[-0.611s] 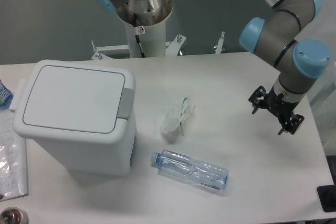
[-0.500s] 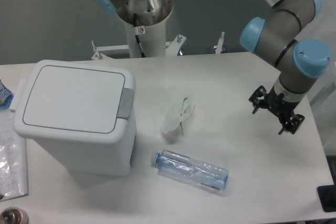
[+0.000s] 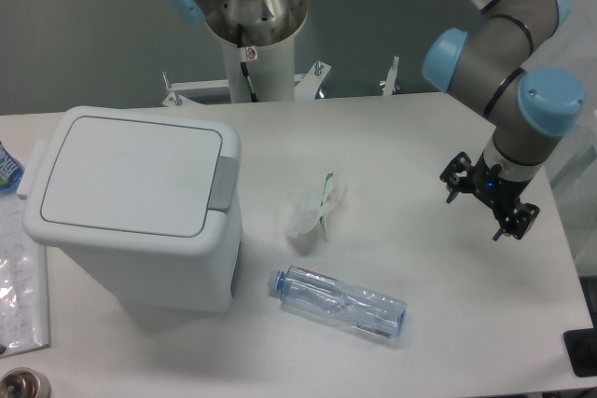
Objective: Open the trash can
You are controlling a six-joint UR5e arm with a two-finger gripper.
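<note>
The bin (image 3: 135, 207) stands at the left of the table (image 3: 448, 323), a boxy white plastic can with rounded corners. Its flat white lid (image 3: 131, 174) lies shut and level, and a grey tab (image 3: 222, 184) sits on the rim at the lid's right edge.

To the right of the bin, near the middle of the table, lies a crumpled clear wrapper (image 3: 312, 207) with a bit of green on it. In front of that a clear bottle (image 3: 338, 301) lies on its side, cap end toward the bin. Both lie between the bin and the arm's end. Clear plastic packaging lies at the table's left edge.

The gripper (image 3: 488, 200) hangs over the right side of the table, well apart from the bin, its two black fingers spread wide and holding nothing.

Against the earlier frame, the gripper has hardly moved; bin, wrapper and bottle lie as before.
</note>
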